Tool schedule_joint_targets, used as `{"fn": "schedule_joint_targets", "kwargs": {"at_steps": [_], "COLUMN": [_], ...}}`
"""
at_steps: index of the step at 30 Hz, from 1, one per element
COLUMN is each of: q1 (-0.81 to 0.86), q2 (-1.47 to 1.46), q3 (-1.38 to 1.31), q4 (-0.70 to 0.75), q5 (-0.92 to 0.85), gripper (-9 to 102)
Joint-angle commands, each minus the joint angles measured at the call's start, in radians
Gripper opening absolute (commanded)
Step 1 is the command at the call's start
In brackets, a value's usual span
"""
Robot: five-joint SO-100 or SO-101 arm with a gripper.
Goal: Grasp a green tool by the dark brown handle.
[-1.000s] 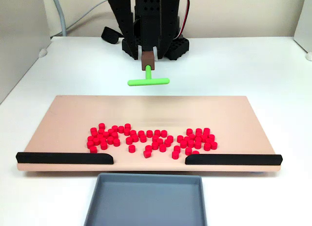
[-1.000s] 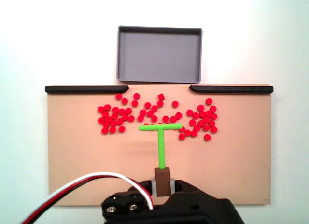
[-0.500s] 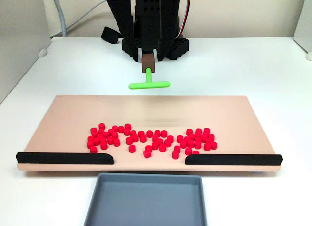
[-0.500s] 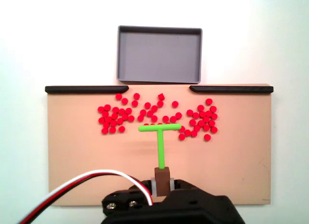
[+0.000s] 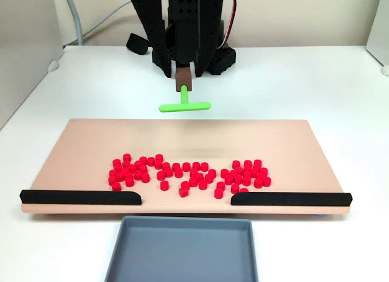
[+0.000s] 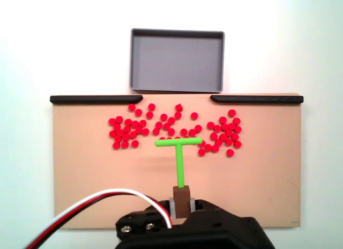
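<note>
The green tool [image 5: 185,105] [image 6: 178,155] is a bright T: a thin stem with a short crossbar. It hangs in the air over the far edge of the tan board [image 5: 91,148] [image 6: 86,179]. Its dark brown handle [image 5: 183,79] [image 6: 181,199] sits at the stem's end, between the black fingers of my gripper [image 5: 183,74] [image 6: 181,206]. The gripper is shut on that handle. In the fixed view from above, the crossbar lies just short of the red cylinders [image 6: 177,128].
Many small red cylinders [image 5: 188,175] lie scattered across the board. Two long black strips [image 5: 81,197] [image 5: 290,199] line its front edge with a gap between them. A grey tray [image 5: 182,248] [image 6: 177,60] stands just beyond that gap. White table surrounds the board.
The held tool has stayed essentially where it was in both the front view and the view from above.
</note>
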Motion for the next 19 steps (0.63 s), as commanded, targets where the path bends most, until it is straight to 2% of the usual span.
{"fn": "schedule_joint_targets", "kwargs": {"at_steps": [1,19], "q1": [0.0,-0.029], "q2": [0.032,0.02], "q3": [-0.025,-0.031], "q4": [-0.003,-0.003], "q5": [0.003,0.026], "gripper": [0,0]}}
